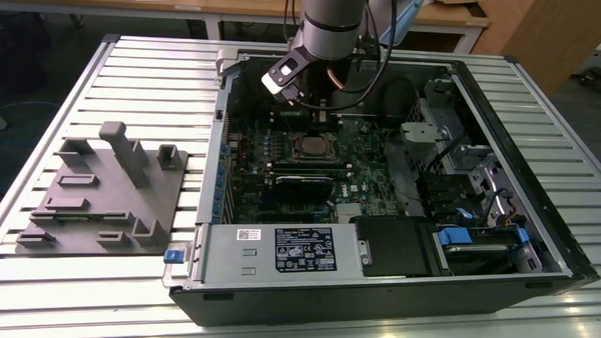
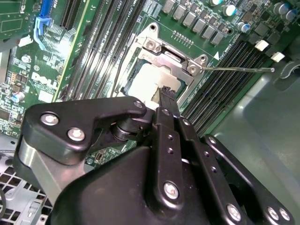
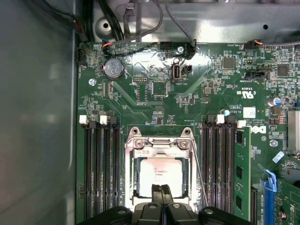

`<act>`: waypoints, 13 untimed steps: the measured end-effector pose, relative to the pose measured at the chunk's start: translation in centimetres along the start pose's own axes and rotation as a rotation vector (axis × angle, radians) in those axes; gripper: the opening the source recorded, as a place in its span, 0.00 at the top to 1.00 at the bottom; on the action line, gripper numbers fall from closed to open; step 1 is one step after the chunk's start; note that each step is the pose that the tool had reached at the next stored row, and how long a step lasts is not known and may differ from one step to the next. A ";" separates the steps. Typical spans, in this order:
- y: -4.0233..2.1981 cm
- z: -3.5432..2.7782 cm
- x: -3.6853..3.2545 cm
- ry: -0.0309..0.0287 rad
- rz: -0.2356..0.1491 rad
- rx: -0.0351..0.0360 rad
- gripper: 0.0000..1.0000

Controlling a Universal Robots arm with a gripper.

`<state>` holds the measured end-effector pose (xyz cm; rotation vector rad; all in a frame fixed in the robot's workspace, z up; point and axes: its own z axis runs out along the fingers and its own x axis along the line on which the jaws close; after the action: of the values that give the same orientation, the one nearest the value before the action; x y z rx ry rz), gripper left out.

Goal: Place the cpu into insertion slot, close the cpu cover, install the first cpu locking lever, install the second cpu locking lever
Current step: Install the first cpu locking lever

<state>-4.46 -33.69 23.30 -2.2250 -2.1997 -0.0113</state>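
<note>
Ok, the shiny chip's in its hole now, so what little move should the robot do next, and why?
Probably slide the shut gripper sideways to the thin locking lever and press it down. The cpu already lies under the lowered cpu cover, but that lever sticks out loose beside it.

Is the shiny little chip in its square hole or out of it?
In. The cpu lies flat inside the insertion slot, with the cpu cover framing it in the first wrist view.
</note>
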 end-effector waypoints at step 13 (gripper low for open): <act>-0.08 -0.27 0.01 0.0009 0.000 -0.0029 0.90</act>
<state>-4.54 -33.69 23.57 -2.2260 -2.2007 -0.0155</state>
